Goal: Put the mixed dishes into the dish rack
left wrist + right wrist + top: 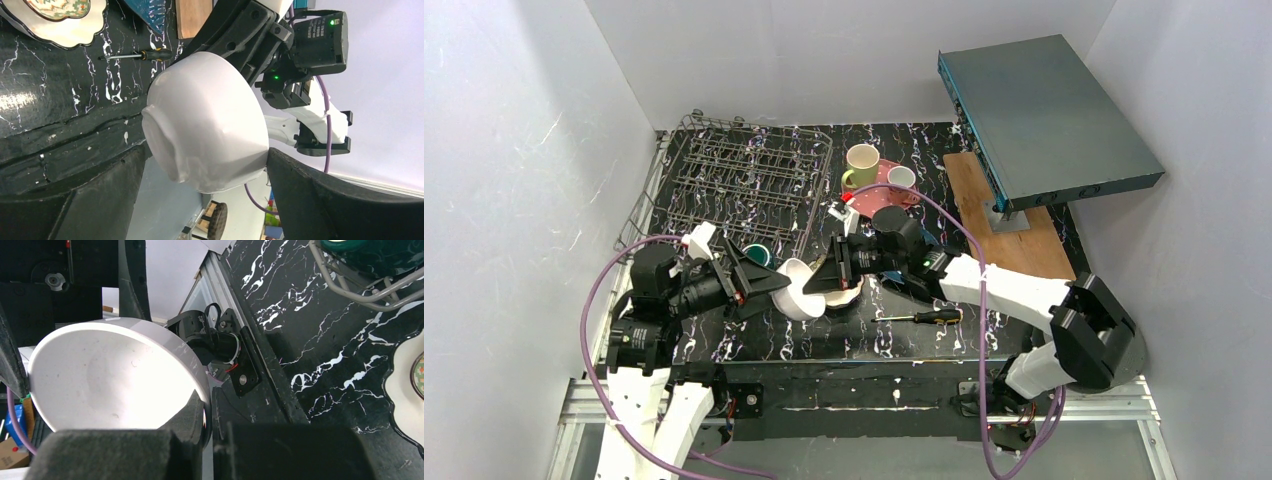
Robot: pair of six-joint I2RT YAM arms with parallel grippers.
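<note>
Right claw [207,415]: clamped on the rim of the white bowl [110,385], one finger inside and one outside. I see the bowl held on its side between the two claws, over the front of the black marbled table [824,340].

Left claw [207,150]: jaws spread wide, one on either side of the bowl's base end. I cannot tell whether they touch it.

Dish rack [744,180]: far left of the table, tines upright.

Teal-grey box [1044,115]: far right, tilted, above a wooden board [1024,245].

Pink dotted plate [884,166]: flat, just right of the rack.

Blue leaf-shaped ribbed plate [145,10]: only a corner shows, beside the board.

Floral cream bowl [75,27]: upright on the table, partly under the right claw.

Yellow-green mug [861,163]: upright at the pink plate's left edge.

Green-inside cup [759,255]: at the rack's near right corner.

Small salmon cup [901,178]: upright on the pink plate.

Screwdriver [924,316]: lying flat near the front edge.
</note>
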